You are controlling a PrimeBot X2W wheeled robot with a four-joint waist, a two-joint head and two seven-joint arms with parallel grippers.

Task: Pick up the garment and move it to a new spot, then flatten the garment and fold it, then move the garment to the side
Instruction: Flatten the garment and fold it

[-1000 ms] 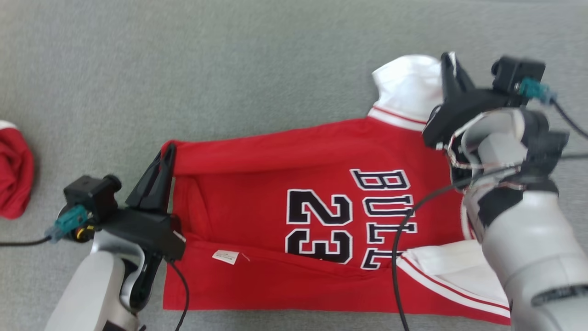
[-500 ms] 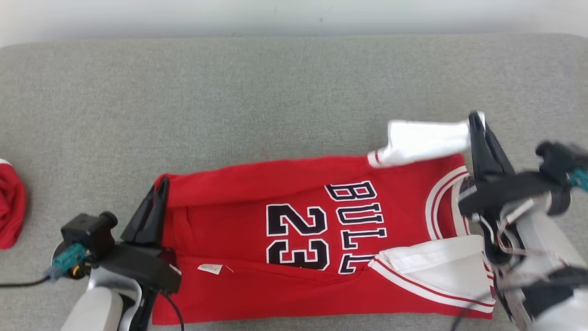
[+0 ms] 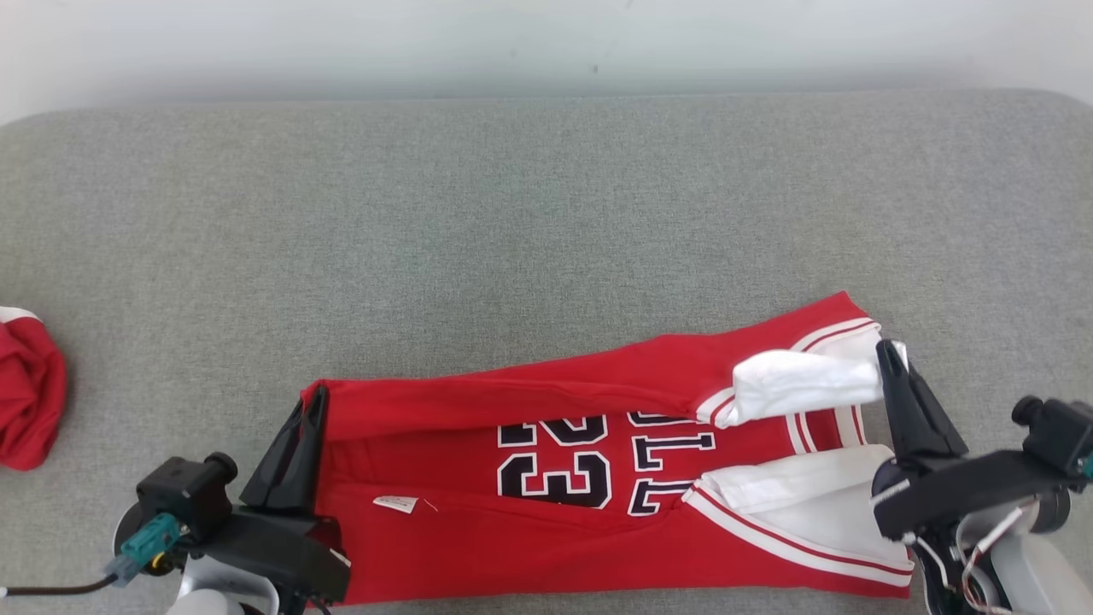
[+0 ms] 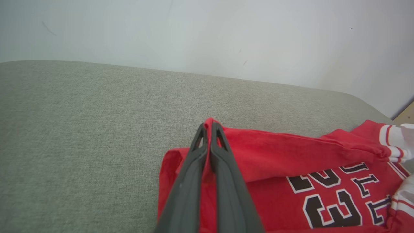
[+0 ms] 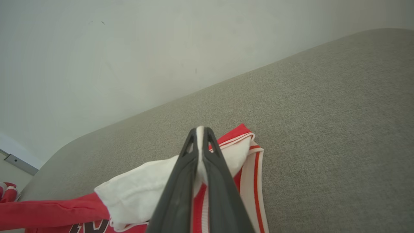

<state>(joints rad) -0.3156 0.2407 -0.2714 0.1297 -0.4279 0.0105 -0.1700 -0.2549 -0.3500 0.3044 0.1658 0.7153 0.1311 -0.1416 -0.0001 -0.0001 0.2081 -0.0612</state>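
Head camera has tipped up since a second ago, so the wall [image 3: 546,43] shows now. The real change: the jersey's [image 3: 512,547] far edge is pulled over toward the near side, covering the far part of the "23" and the lettering, which was more readable before. Left gripper [image 3: 313,397] is clamped tight on the red far-left corner. Right gripper [image 3: 889,350] is pinched shut on the white sleeve [image 3: 803,384] at the far right. The jersey lies on the near part of the grey cushion [image 3: 512,213], stretched between both grippers. Another red cloth [image 3: 30,401] sits well off to the left.
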